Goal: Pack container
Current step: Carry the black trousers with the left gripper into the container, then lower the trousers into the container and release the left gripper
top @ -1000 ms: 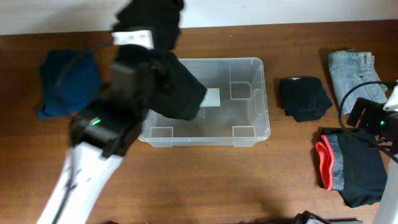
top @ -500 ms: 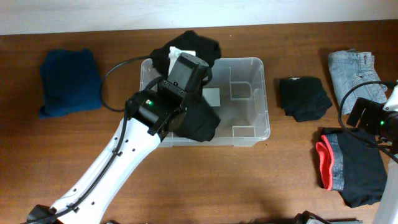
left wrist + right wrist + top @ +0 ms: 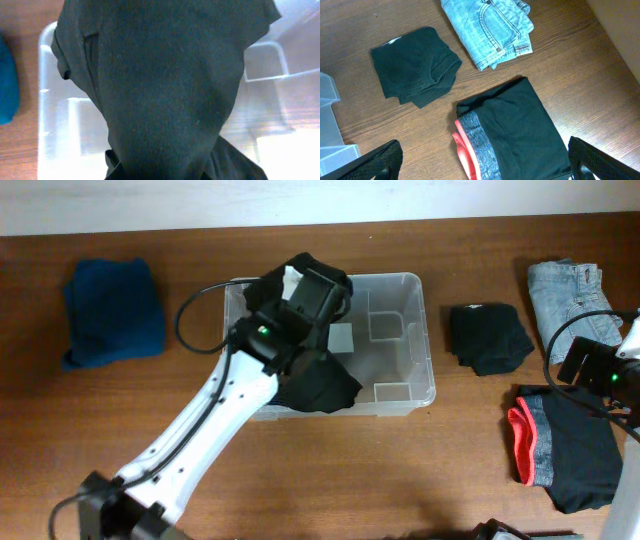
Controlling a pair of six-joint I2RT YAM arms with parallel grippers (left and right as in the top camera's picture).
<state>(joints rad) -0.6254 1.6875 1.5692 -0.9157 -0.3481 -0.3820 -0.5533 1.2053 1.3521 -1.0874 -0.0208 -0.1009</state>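
Observation:
The clear plastic container (image 3: 412,340) stands mid-table, with a white label (image 3: 343,338) on its base. My left gripper (image 3: 316,292) is over the tub's left half, shut on a black garment (image 3: 318,385) that drapes over the front rim. In the left wrist view this garment (image 3: 165,85) fills the frame and hides my fingers, with the container (image 3: 47,100) below. My right gripper (image 3: 485,165) is open and empty, hovering above black shorts with a red and grey waistband (image 3: 520,130).
A blue folded garment (image 3: 112,310) lies far left. A black folded garment (image 3: 488,335) (image 3: 415,65), light jeans (image 3: 565,295) (image 3: 492,27) and the black shorts (image 3: 570,450) lie on the right. The right arm (image 3: 600,370) is at the right edge.
My left arm has swung right with the black garment, from the tub's left end to over its inside. The garment now hangs lower over the front rim. The right arm has not moved.

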